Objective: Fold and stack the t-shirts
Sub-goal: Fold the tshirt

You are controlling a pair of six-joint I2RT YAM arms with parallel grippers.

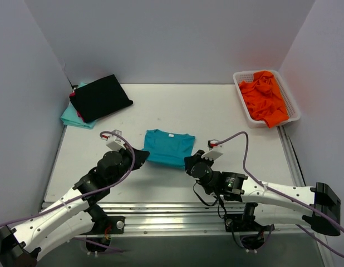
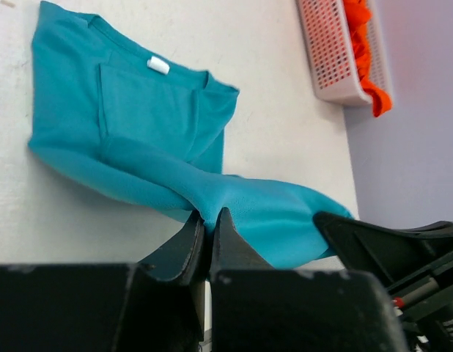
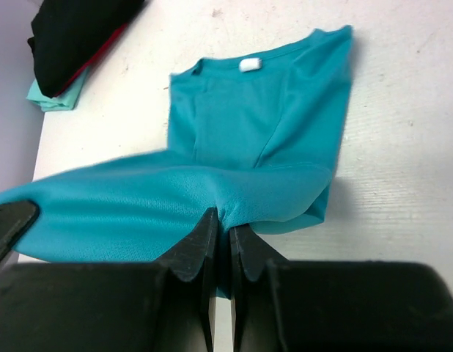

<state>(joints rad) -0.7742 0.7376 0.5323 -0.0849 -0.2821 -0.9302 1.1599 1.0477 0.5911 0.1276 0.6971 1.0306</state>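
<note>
A teal shirt [image 1: 168,147] lies mid-counter, sleeves folded in, collar and white tag [image 2: 158,65] on the far side. Its near hem is lifted off the counter [image 1: 205,111] and pinched at both ends. The left fingers [image 2: 207,229] are clenched on the hem's left end; the right fingers [image 3: 221,236] are clenched on its right end, so the cloth stretches between them in a raised band. Far left of the teal shirt sits a stack: a black shirt [image 1: 100,97] on top, a light teal one [image 1: 72,117] beneath, with a sliver of red between them. Far right of the teal shirt, a white basket [image 1: 241,100] holds crumpled orange shirts [image 1: 265,97], one edge spilling over the basket's near rim.
</note>
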